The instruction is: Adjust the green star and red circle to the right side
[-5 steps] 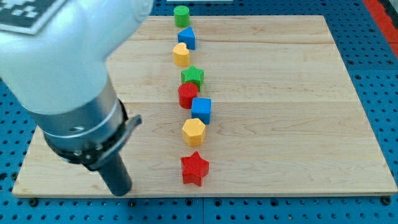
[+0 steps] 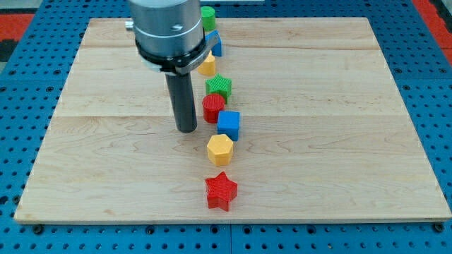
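Dark rod, my tip [image 2: 186,130] just left of red circle [image 2: 212,108], not touching, green star [image 2: 219,86] above.

no text, label, brand, number or sign can be read anywhere in this view. the wooden board [image 2: 339,106] shows only plain grain, the blue pegboard [image 2: 424,85] under it only rows of holes, and the coloured blocks carry no marks.
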You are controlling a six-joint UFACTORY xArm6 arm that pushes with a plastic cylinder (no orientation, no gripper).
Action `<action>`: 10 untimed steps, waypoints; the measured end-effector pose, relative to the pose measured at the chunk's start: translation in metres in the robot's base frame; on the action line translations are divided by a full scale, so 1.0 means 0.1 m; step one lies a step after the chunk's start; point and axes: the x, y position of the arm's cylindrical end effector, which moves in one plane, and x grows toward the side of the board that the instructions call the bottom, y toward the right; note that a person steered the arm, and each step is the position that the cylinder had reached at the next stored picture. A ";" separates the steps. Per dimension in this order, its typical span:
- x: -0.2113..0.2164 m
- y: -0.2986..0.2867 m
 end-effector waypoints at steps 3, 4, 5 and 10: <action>-0.38 0.02; -0.45 0.02; -0.56 0.11; -0.12 -0.12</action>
